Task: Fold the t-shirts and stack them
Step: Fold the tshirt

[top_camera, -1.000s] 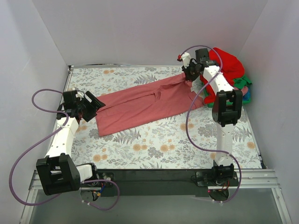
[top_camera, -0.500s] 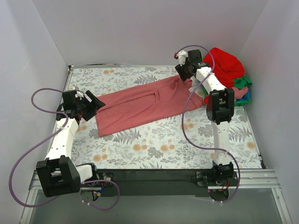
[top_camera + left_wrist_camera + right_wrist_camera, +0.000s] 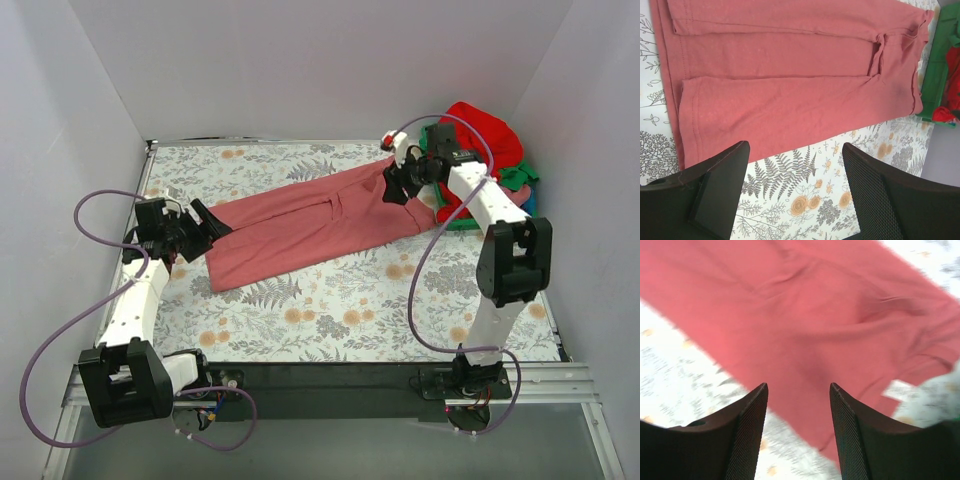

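The right gripper (image 3: pixel 393 183) has let go of the far end of the rose-pink t-shirt (image 3: pixel 310 225): a second ago it was pinched shut there, and now its jaws stand apart with nothing between them, while the right arm's elbow has swung out toward the right wall. The left arm has barely shifted. The shirt itself lies as it did, a long narrow strip of soft matte cotton stretched slantwise across the floral tablecloth (image 3: pixel 330 310), from the near left to the far right. Its two long sides are folded in toward the middle, with a stitched hem at the left end and small puckers at the far end. From the right wrist, the right gripper (image 3: pixel 797 390) hangs well above the shirt's far end, its dark ribbed fingers (image 3: pixel 747 415) clear of the cloth. The left gripper (image 3: pixel 208 225) sits just beside the hem end, jaws wide apart and empty; its wrist view shows the left gripper (image 3: pixel 795 155) over the shirt's near edge where cloth meets fern print. Behind the right gripper, a bright red t-shirt (image 3: pixel 487 138) is heaped on the green basket (image 3: pixel 934 70), whose smooth plastic wall touches the shirt's far end.
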